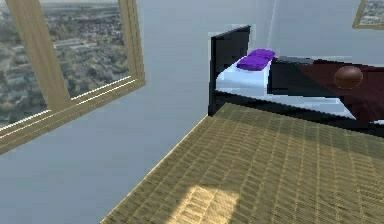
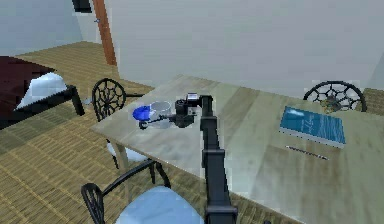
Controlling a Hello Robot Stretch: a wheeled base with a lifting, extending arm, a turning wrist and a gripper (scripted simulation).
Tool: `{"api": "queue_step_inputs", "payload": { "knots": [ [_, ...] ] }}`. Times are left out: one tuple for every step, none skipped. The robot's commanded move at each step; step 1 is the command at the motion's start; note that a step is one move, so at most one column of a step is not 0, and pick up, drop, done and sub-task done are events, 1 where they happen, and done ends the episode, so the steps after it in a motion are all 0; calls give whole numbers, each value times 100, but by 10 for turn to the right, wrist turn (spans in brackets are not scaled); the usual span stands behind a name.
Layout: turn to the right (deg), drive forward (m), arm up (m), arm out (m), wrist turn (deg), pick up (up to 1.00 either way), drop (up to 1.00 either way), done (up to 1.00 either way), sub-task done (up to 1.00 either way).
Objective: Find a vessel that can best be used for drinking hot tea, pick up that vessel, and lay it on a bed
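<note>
Chairs (image 2: 112, 97), three, round one table (image 2: 250, 130); one blue vessel (image 2: 143, 113), perhaps a bowl.

Bed (image 1: 230, 52): black frame; purple pillow (image 1: 256, 60); dark red blanket (image 1: 330, 78).
Floor (image 1: 260, 160): tan weave.
Window frame (image 1: 70, 108): pale wood.
Table (image 2: 260, 140): light wood grain; blue bowl (image 2: 143, 113); blue book (image 2: 312, 124).
Chair (image 2: 150, 208): black, pale blue seat.

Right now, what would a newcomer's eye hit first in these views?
In the forward view, the dark bed with a purple pillow at upper right, and the big city-view window at left. In the arm side view, the dark arm stretched across the table toward a blue bowl, with a blue book at the table's right end.
</note>
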Motion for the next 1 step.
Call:
{"api": "queue_step_inputs", "payload": {
  "knots": [
    [0, 0, 18, 0, 0, 0, 0, 0, 0]
  ]
}}
